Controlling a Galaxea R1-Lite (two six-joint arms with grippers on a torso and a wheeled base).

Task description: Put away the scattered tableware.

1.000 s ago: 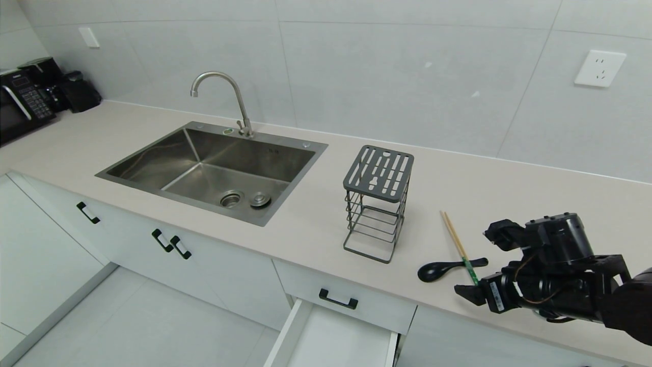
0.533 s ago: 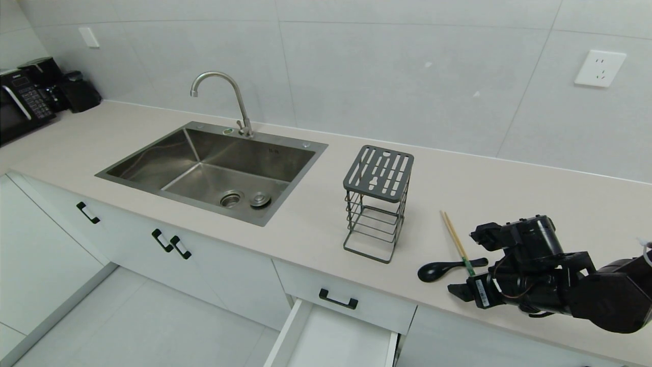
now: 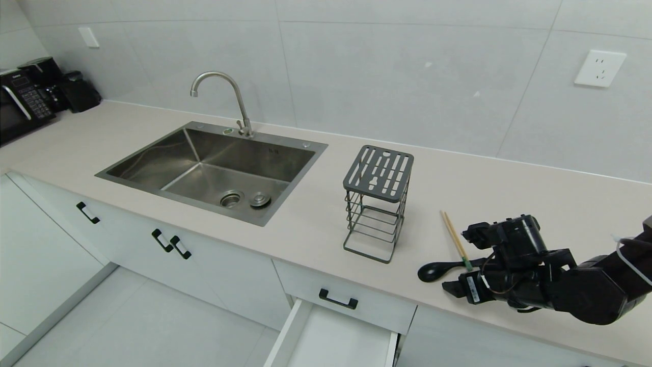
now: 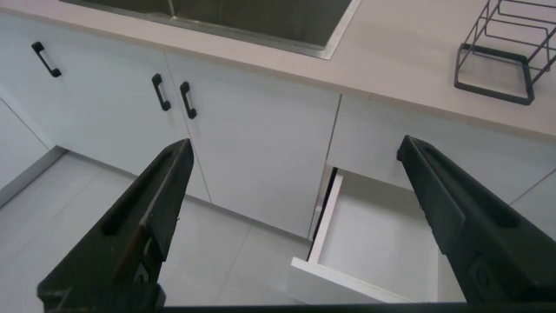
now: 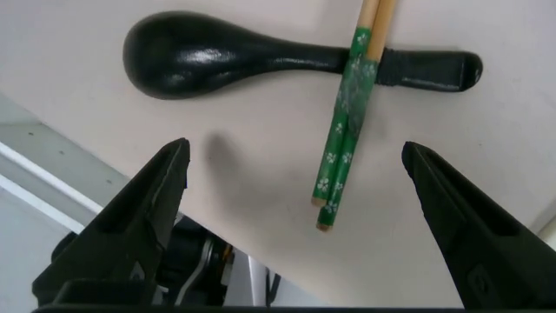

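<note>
The head camera looks forward and down across the counter (image 3: 305, 229). The right wrist camera sits close over the spoon (image 5: 217, 56) and chopsticks (image 5: 347, 130) between its jaws, both shared with the head view. The left wrist camera, seemingly farther back, faces the drawer (image 4: 382, 252).

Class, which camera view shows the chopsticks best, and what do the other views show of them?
The right wrist view: the chopsticks appear close up, green patterned ends crossing the handle of the black spoon. The head view shows them small, by the right gripper. The left wrist view faces the open drawer instead.

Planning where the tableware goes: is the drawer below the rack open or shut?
Open: the drawer is pulled out, its white inside showing in the head and left wrist views.
</note>
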